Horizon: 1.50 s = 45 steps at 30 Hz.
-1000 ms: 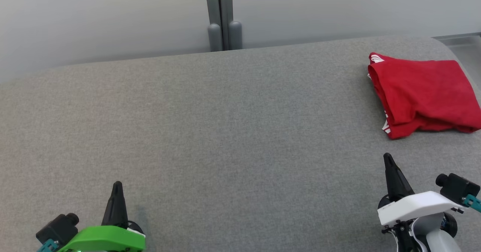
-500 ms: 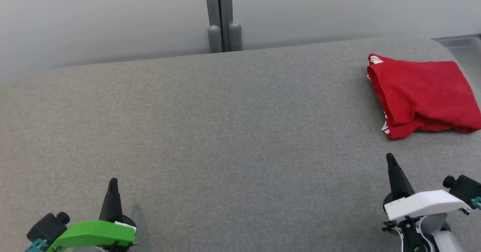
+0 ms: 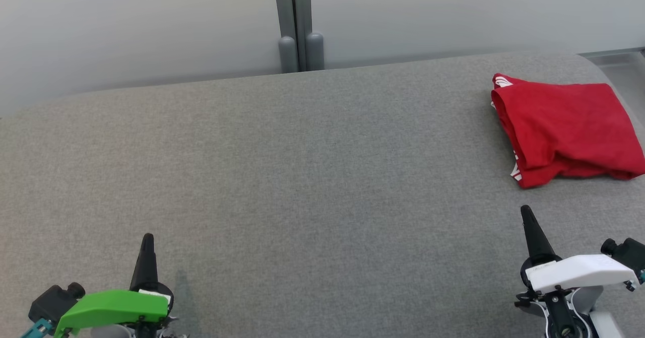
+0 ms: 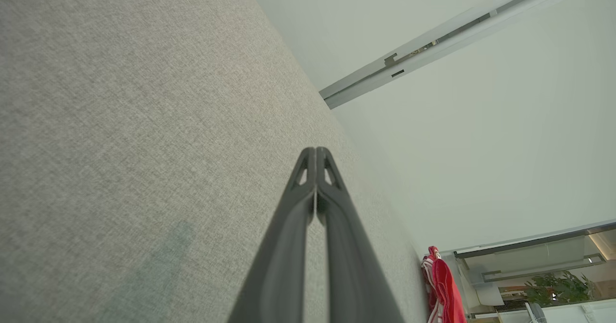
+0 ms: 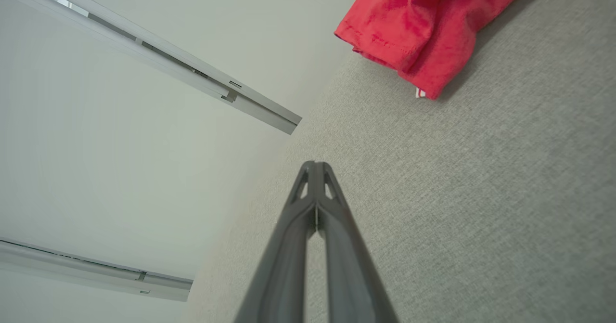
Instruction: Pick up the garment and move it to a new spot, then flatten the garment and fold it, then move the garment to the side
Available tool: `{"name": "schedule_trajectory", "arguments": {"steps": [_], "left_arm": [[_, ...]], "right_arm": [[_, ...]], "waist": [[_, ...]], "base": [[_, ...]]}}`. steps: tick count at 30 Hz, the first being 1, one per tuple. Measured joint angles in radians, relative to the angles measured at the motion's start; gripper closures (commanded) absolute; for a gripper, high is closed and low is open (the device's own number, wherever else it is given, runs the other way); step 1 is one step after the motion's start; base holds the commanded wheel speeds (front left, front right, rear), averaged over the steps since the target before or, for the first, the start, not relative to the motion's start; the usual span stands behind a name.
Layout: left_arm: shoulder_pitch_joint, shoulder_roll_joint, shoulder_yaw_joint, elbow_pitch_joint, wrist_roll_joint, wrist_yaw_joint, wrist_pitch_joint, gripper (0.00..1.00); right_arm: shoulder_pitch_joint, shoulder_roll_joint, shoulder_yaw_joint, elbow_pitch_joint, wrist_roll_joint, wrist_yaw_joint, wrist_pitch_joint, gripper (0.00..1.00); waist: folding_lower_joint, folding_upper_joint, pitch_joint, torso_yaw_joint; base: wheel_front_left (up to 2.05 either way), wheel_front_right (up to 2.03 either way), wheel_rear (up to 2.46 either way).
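On grey surface (image 3: 302,177): red garment (image 3: 564,126) lies apart, beyond closed right jaws.

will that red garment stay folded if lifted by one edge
Probably floppy: the red garment lies in soft, loose folds, so its layers would likely drop open. It looks thin, so probably light. Pushed on the grey cloth surface, it may bunch.
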Motion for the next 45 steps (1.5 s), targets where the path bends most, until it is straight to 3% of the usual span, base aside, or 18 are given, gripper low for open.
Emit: {"name": "schedule_trajectory", "arguments": {"steps": [45], "left_arm": [[-0.05, 0.001, 0.057, -0.002, -0.369, -0.01, 0.111, 1.0]], "right_arm": [[-0.007, -0.004, -0.027, -0.016, 0.415, 0.0, 0.109, 1.0]], "waist": [[0.0, 0.0, -0.019, -0.003]], "base": [[0.0, 0.0, 0.0]]}}
